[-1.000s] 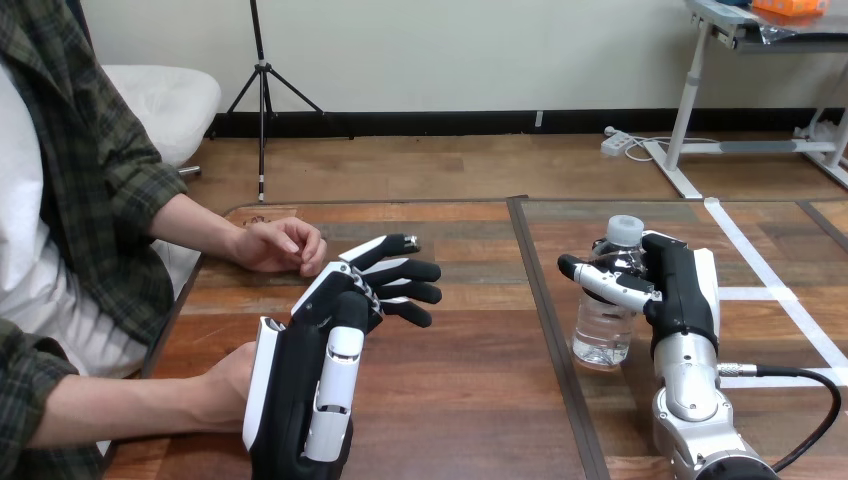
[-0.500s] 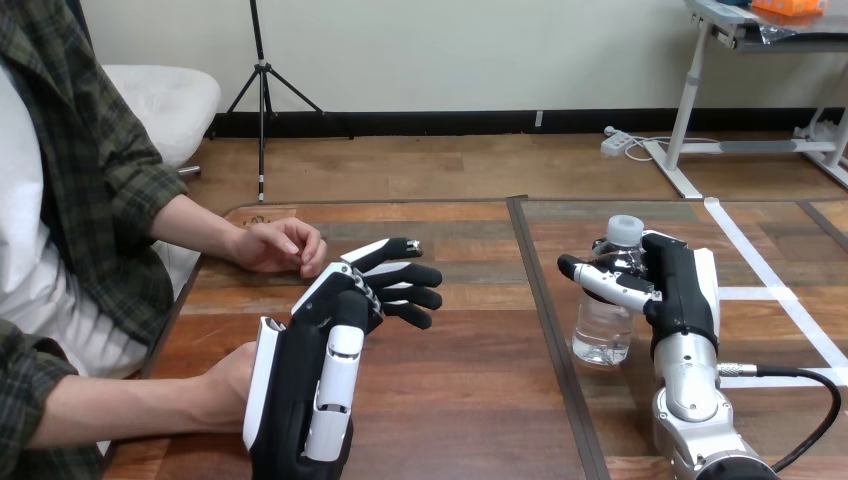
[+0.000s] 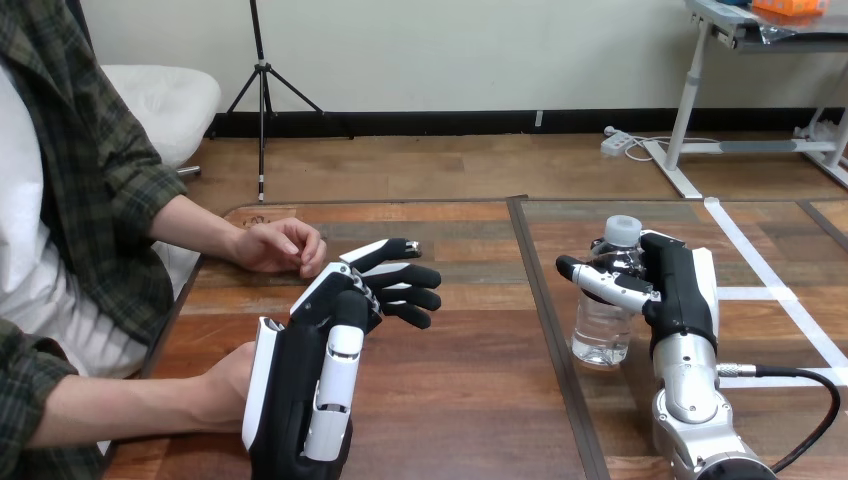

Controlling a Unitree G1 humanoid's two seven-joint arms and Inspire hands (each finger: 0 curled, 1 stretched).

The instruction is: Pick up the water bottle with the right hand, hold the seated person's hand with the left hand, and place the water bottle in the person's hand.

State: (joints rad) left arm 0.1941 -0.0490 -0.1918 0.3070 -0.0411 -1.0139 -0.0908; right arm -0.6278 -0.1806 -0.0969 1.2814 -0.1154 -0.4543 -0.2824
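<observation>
Inside the closed right hand stands the bottle: probably light, thin-walled, slippery; hold mid-body. Left hand open.

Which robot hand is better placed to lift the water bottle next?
Right. The right robot hand has fingers and thumb curled round the upright water bottle; the left robot hand is open, across the table, beside the person's nearer hand.

Wooden table, dark seam ran front to back, white tape lines at right, bottle stood just right of the seam, person's far hand rested near the left edge.
</observation>
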